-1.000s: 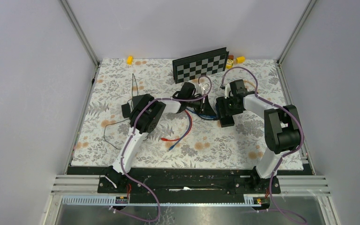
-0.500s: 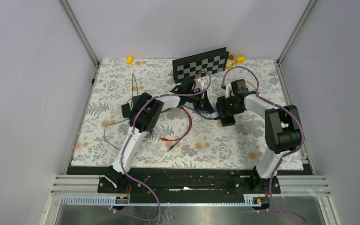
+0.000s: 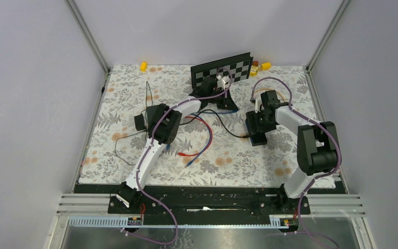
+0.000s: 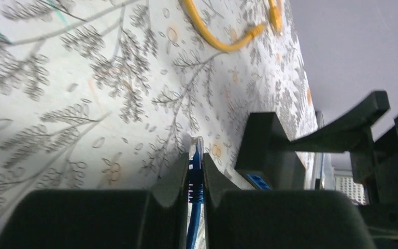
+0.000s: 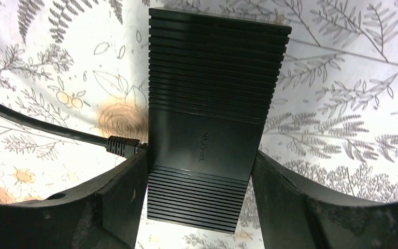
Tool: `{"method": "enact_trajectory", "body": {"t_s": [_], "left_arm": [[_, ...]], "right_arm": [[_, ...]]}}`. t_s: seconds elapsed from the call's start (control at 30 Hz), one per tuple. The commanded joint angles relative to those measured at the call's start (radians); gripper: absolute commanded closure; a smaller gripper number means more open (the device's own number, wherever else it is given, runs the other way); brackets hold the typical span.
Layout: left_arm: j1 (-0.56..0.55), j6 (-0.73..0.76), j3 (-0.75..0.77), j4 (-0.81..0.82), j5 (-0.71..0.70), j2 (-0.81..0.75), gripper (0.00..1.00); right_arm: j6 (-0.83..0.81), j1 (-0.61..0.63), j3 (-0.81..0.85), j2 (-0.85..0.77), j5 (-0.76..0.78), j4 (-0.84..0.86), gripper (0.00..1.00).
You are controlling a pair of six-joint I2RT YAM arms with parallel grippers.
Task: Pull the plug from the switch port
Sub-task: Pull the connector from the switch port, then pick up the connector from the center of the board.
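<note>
Plug (image 4: 196, 148) on the blue cable is pinched in my left end effector (image 4: 195, 179), jaws clenched tight on its boot. Its clear tip pokes past the fingertips, free of any port and low over the floral bench (image 3: 269, 161). In the top view that end effector (image 3: 220, 85) sits at upper centre, just in front of the tilted checkerboard (image 3: 222, 70), well apart from the switch (image 3: 256, 127) right of centre. My right end effector (image 5: 199, 171) is grasping the switch (image 5: 212, 119), one finger pressed to each long side, and the box lies flat on the bench. A black cable (image 5: 122, 145) is plugged into the switch's left side, beside the left finger. A yellow cable (image 4: 212, 39) lies at the top of the left wrist view. A red cable (image 3: 207, 135) loops across the middle of the bench.
</note>
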Motion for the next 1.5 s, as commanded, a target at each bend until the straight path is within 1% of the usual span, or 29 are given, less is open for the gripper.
{"method": "enact_trajectory", "body": {"t_s": [0.0,0.13,0.23,0.33,0.4,0.47,0.6,0.73,0.87,0.97,1.1,1.2,1.37,1.47], "left_arm": [[0.005,0.052,0.105,-0.025,-0.096,0.023,0.84],[0.007,0.084,0.116,-0.053,-0.1,0.004,0.53],[0.011,0.115,0.115,-0.071,-0.105,-0.033,0.33],[0.016,0.158,0.097,-0.116,-0.11,-0.086,0.21],[0.02,0.196,0.075,-0.138,-0.11,-0.128,0.08],[0.024,0.231,0.042,-0.154,-0.108,-0.175,0.02],[0.042,0.299,-0.066,-0.168,-0.101,-0.303,0.01],[0.08,0.363,-0.215,-0.189,-0.102,-0.471,0.01],[0.137,0.376,-0.373,-0.211,-0.076,-0.621,0.01],[0.181,0.415,-0.453,-0.288,-0.068,-0.712,0.01],[0.234,0.496,-0.564,-0.377,-0.061,-0.822,0.01],[0.27,0.528,-0.665,-0.381,-0.052,-0.898,0.01],[0.319,0.557,-0.745,-0.399,-0.04,-0.972,0.01],[0.335,0.572,-0.784,-0.401,-0.042,-1.005,0.01]], "right_arm": [[-0.026,-0.003,-0.007,-0.087,0.028,-0.067,0.25],[-0.044,-0.003,-0.004,-0.123,0.016,-0.068,0.14],[-0.063,-0.003,0.015,-0.132,0.002,-0.068,0.06],[-0.072,-0.003,0.04,-0.13,-0.028,-0.071,0.01],[-0.082,-0.003,0.055,-0.125,-0.053,-0.067,0.0],[-0.097,-0.003,0.076,-0.115,-0.078,-0.06,0.0],[-0.143,-0.003,0.128,-0.093,-0.135,-0.028,0.01],[-0.186,-0.003,0.202,-0.038,-0.228,-0.003,0.03],[-0.233,-0.001,0.343,0.094,-0.298,-0.025,0.09],[-0.274,0.011,0.463,0.202,-0.321,-0.064,0.13],[-0.342,0.042,0.579,0.316,-0.308,-0.111,0.16],[-0.39,0.074,0.628,0.381,-0.271,-0.133,0.16],[-0.417,0.122,0.684,0.467,-0.215,-0.148,0.17],[-0.424,0.139,0.717,0.509,-0.194,-0.162,0.19]]}}
